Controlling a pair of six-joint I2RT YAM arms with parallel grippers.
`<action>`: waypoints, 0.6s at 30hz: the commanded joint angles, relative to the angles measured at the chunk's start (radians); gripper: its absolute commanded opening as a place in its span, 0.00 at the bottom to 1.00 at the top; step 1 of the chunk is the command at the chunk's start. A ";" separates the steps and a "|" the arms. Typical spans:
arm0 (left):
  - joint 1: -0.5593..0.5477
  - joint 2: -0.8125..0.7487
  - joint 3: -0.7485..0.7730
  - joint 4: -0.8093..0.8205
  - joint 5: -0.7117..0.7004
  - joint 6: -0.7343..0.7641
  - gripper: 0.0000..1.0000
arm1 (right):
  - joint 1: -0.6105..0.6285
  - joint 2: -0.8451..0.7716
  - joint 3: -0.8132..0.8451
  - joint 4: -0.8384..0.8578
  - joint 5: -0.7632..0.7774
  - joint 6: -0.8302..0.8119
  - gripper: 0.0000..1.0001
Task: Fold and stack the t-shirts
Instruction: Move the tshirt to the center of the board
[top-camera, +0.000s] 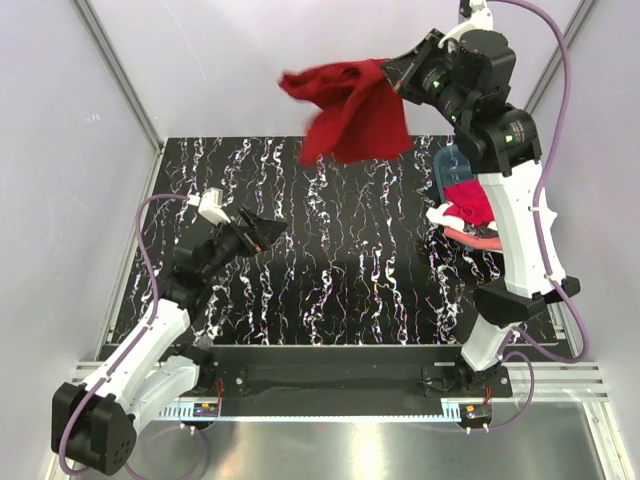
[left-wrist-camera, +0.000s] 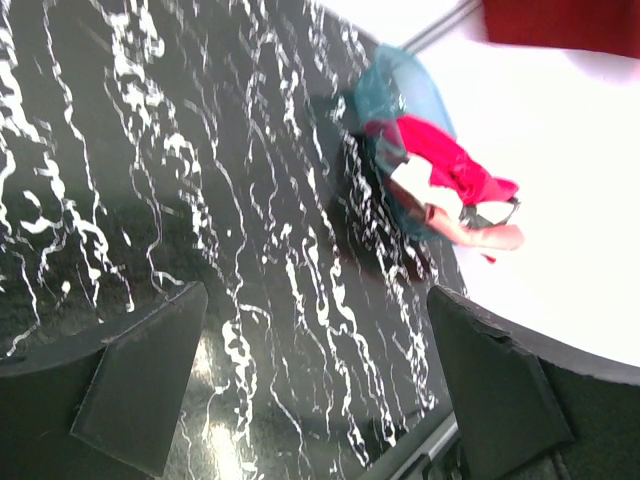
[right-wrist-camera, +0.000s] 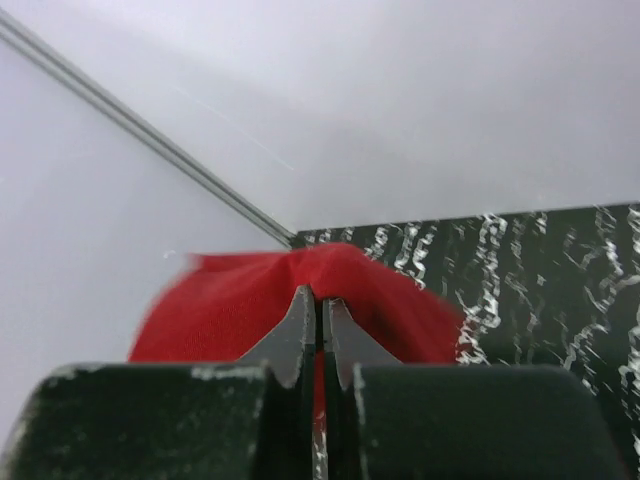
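Right gripper (top-camera: 400, 80) clenched on red shirt (top-camera: 352, 118), high above far edge of surface (top-camera: 330, 260). Cloth hangs bunched, trailing left and down from jaws. Left gripper (top-camera: 262, 232) released, empty, low over surface, well apart from shirt. Other shirts (top-camera: 468, 205) heaped at bin (top-camera: 446, 160), beside right arm.

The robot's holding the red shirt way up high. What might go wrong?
The deep red cloth t-shirt hangs from just a small pinch in the right arm's fingers, so it might slip out. It dangles bunched up, so it may land crumpled. The left arm's open fingers are far off, not ready to help.
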 joint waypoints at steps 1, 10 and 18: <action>-0.004 -0.044 0.005 0.001 -0.059 0.018 0.99 | -0.048 0.015 -0.069 -0.105 -0.004 -0.029 0.00; -0.004 -0.058 0.005 -0.022 -0.103 0.020 0.99 | -0.150 -0.090 -0.716 -0.034 -0.022 -0.049 0.97; -0.006 -0.003 0.020 -0.019 -0.091 0.031 0.99 | -0.084 -0.396 -1.309 0.414 -0.106 -0.061 0.61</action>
